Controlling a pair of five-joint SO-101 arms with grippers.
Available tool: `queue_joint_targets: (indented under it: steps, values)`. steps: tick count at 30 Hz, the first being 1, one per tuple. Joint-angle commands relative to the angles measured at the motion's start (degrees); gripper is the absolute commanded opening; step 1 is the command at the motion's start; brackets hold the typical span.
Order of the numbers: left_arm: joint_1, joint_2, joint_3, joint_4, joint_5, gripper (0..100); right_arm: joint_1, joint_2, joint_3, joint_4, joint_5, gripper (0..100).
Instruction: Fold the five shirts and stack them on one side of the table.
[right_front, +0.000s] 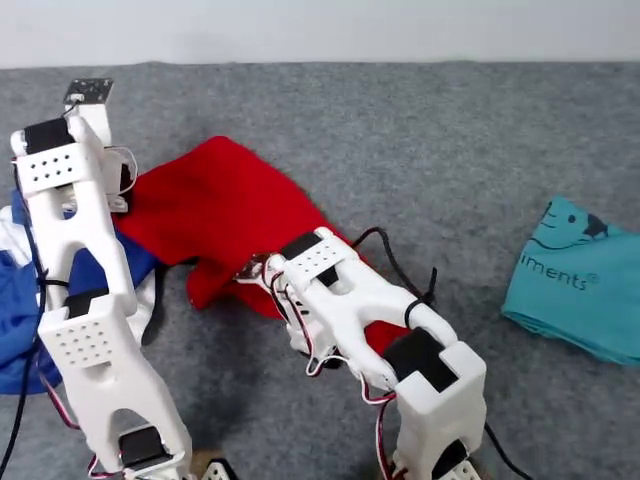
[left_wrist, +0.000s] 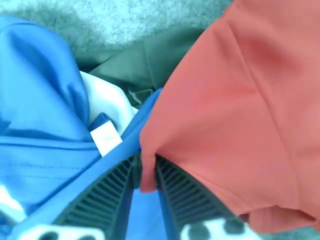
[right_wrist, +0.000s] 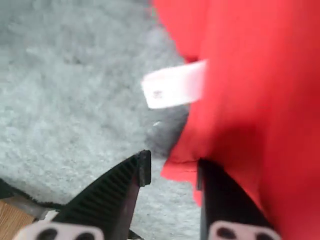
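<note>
Two grippers on red shirt (right_front: 215, 215) at frame centre: right gripper (right_wrist: 172, 167) parted around its hem, left gripper (left_wrist: 146, 166) pinched tight on an edge. Blue shirt (right_front: 15, 330) heaped at left edge, teal shirt (right_front: 580, 280) at right edge, grey table (right_front: 400, 130) beyond.

The left arm (right_front: 85, 340) rises from 7 o'clock and stretches toward 11 o'clock; the left gripper (left_wrist: 146, 167) has its jaws pinched on an edge of the red shirt (left_wrist: 235, 100); the right arm (right_front: 340, 290) leans from 5 o'clock toward the centre; the right gripper (right_wrist: 172, 167) has its jaws parted.
</note>
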Motion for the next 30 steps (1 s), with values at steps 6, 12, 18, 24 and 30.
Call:
queue_joint_targets:
  steps: [6, 12, 18, 24, 30]
  values:
    - [0.2, -1.0, -0.7, -0.8, 0.1, 1, 1.3, 7.8, -4.2, 1.9, 0.1, 1.0]
    - [1.2, -1.1, -0.7, 1.1, 0.1, 1, 1.3, 5.8, -11.3, 11.9, 0.2, 0.9]
    - [2.9, -4.0, -3.6, 2.8, 0.1, 1, 2.9, -7.8, -20.4, 20.3, 4.7, 0.9]
    - [4.8, -13.6, -5.2, 2.9, 0.2, 1, 13.8, -22.7, -27.3, 21.1, 11.3, 0.9]
    - [5.2, -25.9, -5.4, 2.9, 0.2, 1, 24.0, -32.0, -37.8, 20.4, 17.7, 0.9]
